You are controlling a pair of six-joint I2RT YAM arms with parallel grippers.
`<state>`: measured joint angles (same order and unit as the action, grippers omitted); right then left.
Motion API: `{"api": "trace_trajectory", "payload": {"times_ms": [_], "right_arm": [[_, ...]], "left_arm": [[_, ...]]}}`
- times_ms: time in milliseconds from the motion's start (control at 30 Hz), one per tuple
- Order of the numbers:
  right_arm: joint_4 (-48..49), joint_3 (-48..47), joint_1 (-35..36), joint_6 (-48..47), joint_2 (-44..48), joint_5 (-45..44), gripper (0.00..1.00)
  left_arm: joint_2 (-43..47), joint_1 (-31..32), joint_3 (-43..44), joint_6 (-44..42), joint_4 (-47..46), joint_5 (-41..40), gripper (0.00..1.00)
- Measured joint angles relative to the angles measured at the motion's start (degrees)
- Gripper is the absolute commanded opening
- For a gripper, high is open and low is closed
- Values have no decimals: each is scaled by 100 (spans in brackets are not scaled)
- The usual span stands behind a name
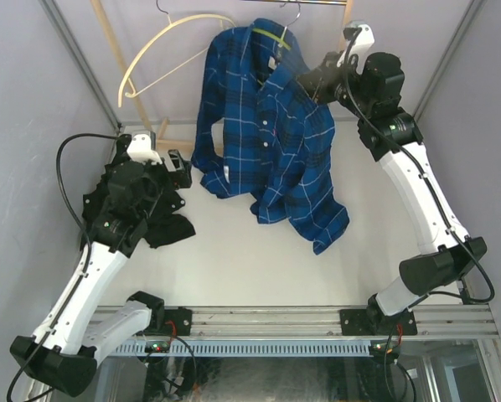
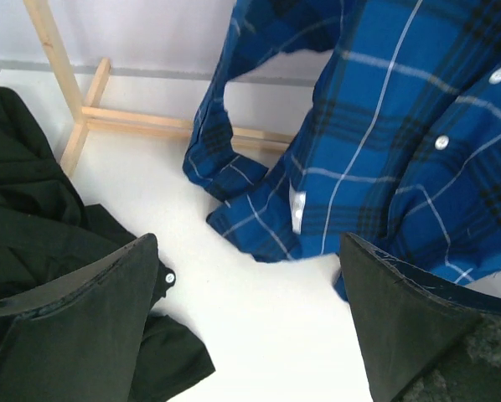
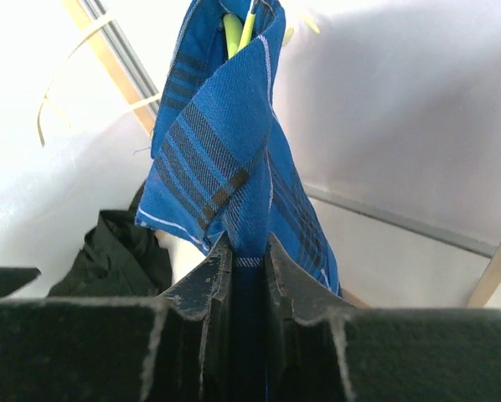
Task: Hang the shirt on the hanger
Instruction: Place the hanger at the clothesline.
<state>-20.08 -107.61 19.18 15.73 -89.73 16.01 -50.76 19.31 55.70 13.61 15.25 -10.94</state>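
The blue plaid shirt (image 1: 271,134) hangs from the lime-green hanger (image 1: 271,35) at the back, its lower part hanging free above the white table. My right gripper (image 1: 311,79) is shut on the shirt's right shoulder fabric; in the right wrist view the cloth (image 3: 225,159) is pinched between the fingers (image 3: 249,260), with the green hanger (image 3: 234,33) showing at the top. My left gripper (image 1: 179,172) is open and empty, well above the table just left of the shirt's hanging sleeve (image 2: 250,193).
A plain black garment (image 1: 137,205) lies heaped under my left arm and also shows in the left wrist view (image 2: 33,243). A pale cream hanger (image 1: 162,46) hangs at the back left. A wooden frame (image 2: 91,109) stands along the back wall.
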Motion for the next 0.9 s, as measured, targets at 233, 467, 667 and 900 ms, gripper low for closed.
{"api": "trace_trajectory", "payload": {"times_ms": [233, 467, 667, 900], "right_arm": [[710, -2, -20, 358, -181, -70, 0], [1099, -2, -173, 743, -466, -20, 0], [1174, -2, -271, 957, -514, -9, 0], [1174, 0, -343, 1156, -553, -24, 0]], "left_arm": [[-146, -24, 0, 28, 214, -72, 92], [-149, -57, 0, 39, 240, -66, 92], [-151, -81, 0, 39, 258, -66, 91], [-219, -101, 0, 39, 299, -46, 91]]}}
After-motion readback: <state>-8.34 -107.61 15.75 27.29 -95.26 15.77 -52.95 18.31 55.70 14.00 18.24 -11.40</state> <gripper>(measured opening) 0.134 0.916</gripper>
